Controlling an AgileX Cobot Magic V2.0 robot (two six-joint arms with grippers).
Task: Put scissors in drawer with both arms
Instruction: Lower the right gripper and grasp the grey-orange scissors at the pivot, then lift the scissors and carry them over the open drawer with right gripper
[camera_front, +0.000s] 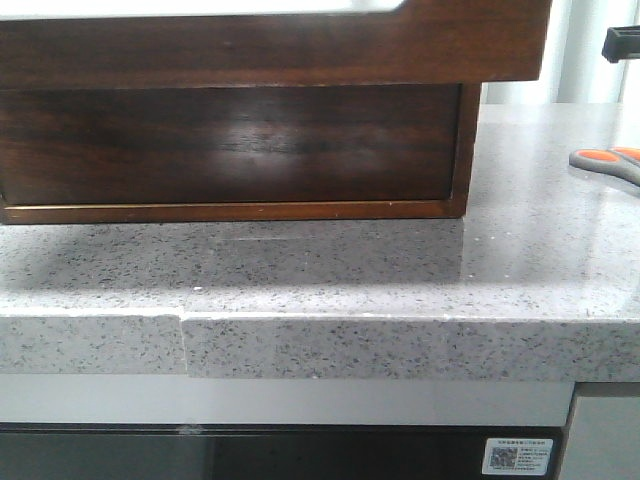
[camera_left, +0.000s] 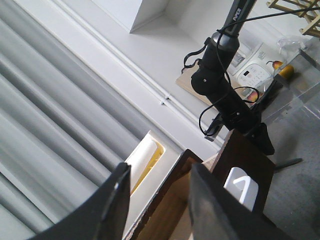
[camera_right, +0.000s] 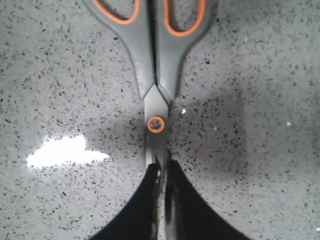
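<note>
Right claw (camera_right: 162, 170) above scissors (camera_right: 159, 75) blades, handles ahead, flat on desk (camera_right: 260, 150). Left claw (camera_left: 157, 187) open, empty, above drawer (camera_front: 230, 145). Risk: thin-blade grip slips or pivots on lift.

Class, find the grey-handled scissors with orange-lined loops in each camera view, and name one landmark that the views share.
Front view: grey-handled scissors at the right edge, lying on the speckled grey stone counter.
Left wrist view: at the right, on the counter below the right gripper.
Right wrist view: centre, blades below the right gripper.
Shared landmark: the counter.

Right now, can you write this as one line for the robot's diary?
right fingers: above scissors blades on countertop | left fingers: open above drawer | scissors: not in drawer
</note>
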